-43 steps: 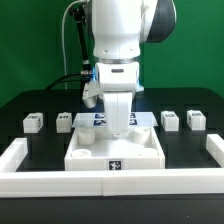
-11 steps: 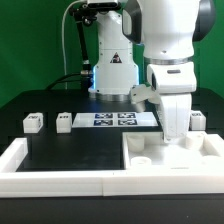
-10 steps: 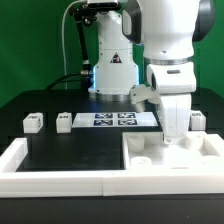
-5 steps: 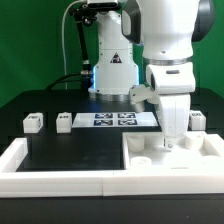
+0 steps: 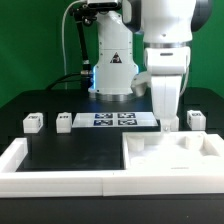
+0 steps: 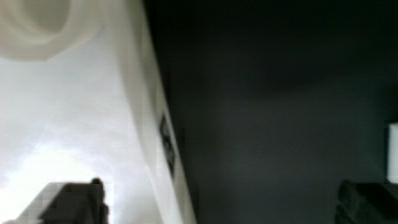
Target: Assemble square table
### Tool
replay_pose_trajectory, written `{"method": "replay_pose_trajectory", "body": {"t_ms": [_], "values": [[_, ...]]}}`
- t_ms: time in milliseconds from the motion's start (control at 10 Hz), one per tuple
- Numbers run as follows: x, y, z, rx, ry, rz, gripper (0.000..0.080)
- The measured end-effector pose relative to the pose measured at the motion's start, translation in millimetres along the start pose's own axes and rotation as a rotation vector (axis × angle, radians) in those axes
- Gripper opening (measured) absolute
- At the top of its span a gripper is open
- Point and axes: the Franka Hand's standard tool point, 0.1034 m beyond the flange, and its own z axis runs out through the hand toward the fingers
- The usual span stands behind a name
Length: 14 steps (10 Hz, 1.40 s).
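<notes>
The white square tabletop (image 5: pixel 172 158) lies flat in the corner of the border wall on the exterior view's right, corner holes up. My gripper (image 5: pixel 169 129) hangs just above its far rim, open and empty. In the wrist view my gripper (image 6: pixel 221 205) has its dark fingers (image 6: pixel 71 202) wide apart, one over the tabletop's white surface (image 6: pixel 63 120) with a round hole (image 6: pixel 32 30), the other over black table. Two legs (image 5: pixel 33 122) (image 5: pixel 64 121) stand on the exterior view's left and one leg (image 5: pixel 196 120) on the right. A fourth leg is hidden behind the gripper.
The marker board (image 5: pixel 115 120) lies in the middle behind the work area. The white border wall (image 5: pixel 60 181) runs along the front and both sides. The robot base (image 5: pixel 112 70) stands at the back. A white edge (image 6: pixel 391 150) shows in the wrist view.
The tabletop went from the front middle to the right corner earlier. In the last half second my gripper has lifted off its far rim and now stands open above it.
</notes>
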Motion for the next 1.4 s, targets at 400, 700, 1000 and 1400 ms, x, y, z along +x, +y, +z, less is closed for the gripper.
{"method": "replay_pose_trajectory", "body": {"t_ms": [400, 700, 1000, 1400], "values": [[11.4, -12.2, -24.9, -0.029, -0.005, 0.169, 0.0649], [11.1, -12.6, -24.1, -0.027, -0.005, 0.182, 0.0649], [9.6, -29.6, -15.6, -0.031, 0.027, 0.569, 0.0649], [27.9, -52.2, -8.4, 0.012, 0.027, 1.011, 0.0649]]}}
